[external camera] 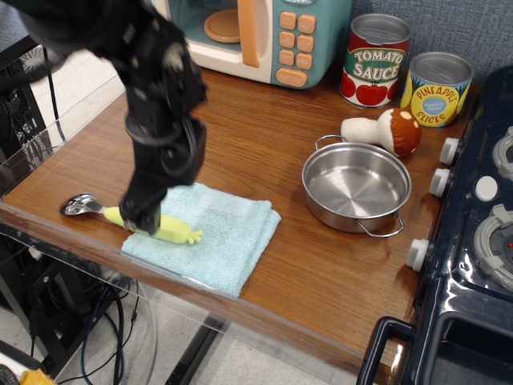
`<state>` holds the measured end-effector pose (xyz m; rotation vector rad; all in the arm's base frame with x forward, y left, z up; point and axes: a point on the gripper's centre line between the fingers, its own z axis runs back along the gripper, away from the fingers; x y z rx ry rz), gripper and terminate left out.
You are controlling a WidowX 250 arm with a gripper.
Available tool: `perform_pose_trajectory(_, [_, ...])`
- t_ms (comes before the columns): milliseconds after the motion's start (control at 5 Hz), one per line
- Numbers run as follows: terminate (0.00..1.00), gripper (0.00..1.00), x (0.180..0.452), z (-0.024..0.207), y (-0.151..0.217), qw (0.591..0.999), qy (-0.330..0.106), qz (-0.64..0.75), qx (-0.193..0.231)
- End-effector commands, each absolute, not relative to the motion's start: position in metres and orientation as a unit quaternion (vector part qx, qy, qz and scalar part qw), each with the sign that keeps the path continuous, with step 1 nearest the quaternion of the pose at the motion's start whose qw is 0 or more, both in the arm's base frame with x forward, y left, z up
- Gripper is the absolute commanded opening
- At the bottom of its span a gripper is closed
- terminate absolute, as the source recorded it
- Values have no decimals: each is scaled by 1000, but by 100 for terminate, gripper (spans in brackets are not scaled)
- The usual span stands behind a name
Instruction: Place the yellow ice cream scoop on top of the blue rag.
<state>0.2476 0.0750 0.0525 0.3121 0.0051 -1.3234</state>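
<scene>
- The wooden table (pixel 264 152) is seen from above and in front; a dark stove front with white knobs (pixel 473 241) is set against its right edge.
- The blue rag (pixel 216 237) is laid folded near the front edge of the table, left of centre.
- The yellow ice cream scoop (pixel 136 220) is shown lying across the rag's left edge: the far end of its pale yellow-green handle is rested on the cloth, while its shiny metal head is left on the bare wood, just off the rag to the left.
- The black gripper (pixel 143 218) is raised over the middle of the handle, its tip just above the scoop. The fingers are turned away and merged into one dark mass, so how far apart they are cannot be told, but the handle is not clamped.
- A steel pot (pixel 357 188) is placed to the right of the rag, well apart from it.
- A toy mushroom (pixel 385 130) is laid on its side just behind the pot.
- A tomato sauce can (pixel 377 60) and a pineapple slices can (pixel 437 88) are stood at the back right, beside a toy microwave (pixel 264 36).
</scene>
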Motion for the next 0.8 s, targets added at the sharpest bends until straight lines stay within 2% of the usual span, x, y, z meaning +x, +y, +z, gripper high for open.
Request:
perform_pose_trajectory(0, [0,100,259,113,90,789,-75,-595,133])
perform_pose_trajectory(400, [0,100,259,113,90,789,-75,-595,133])
perform_pose_trajectory(600, [100,100,259,113,90,789,-75,-595,133])
